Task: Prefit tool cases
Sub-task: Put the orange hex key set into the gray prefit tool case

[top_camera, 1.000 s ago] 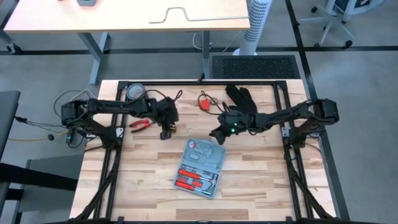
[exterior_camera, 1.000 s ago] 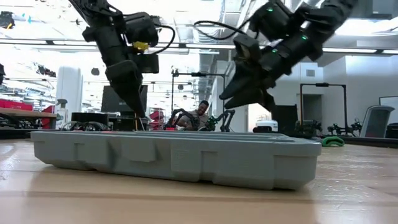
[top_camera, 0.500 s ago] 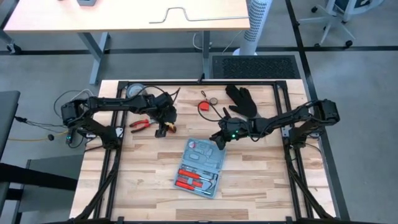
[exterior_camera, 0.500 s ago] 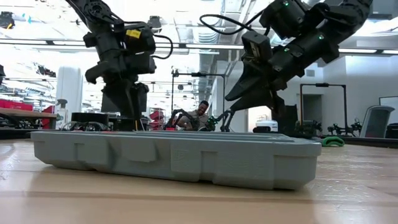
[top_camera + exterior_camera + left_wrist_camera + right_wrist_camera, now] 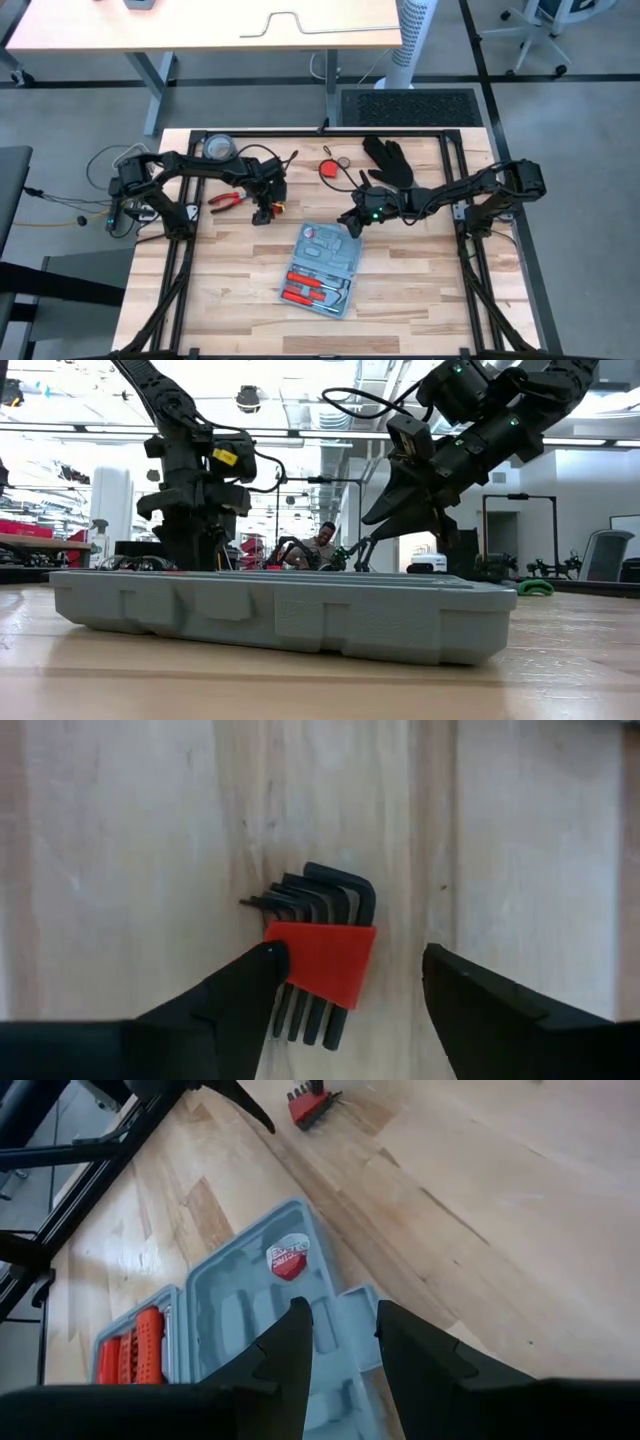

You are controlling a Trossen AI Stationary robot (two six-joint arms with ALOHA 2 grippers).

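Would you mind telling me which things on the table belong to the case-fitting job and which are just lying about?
Job:
- open tool case
- hex key set, under the open left gripper
- right gripper, over the case

Lying about:
- black glove
- red-handled pliers
- red tag
- tape roll

A set of hex keys [image 5: 318,960] in a red holder lies flat on the wooden counter [image 5: 420,290]. Red-handled pliers [image 5: 226,200] lie near it. A black glove [image 5: 388,160] sits at the far edge, with a red round tag [image 5: 328,169] and a small ring [image 5: 344,161] just beside it. A roll of tape [image 5: 218,148] rests near the far left corner. A person [image 5: 322,544] sits in the room beyond.
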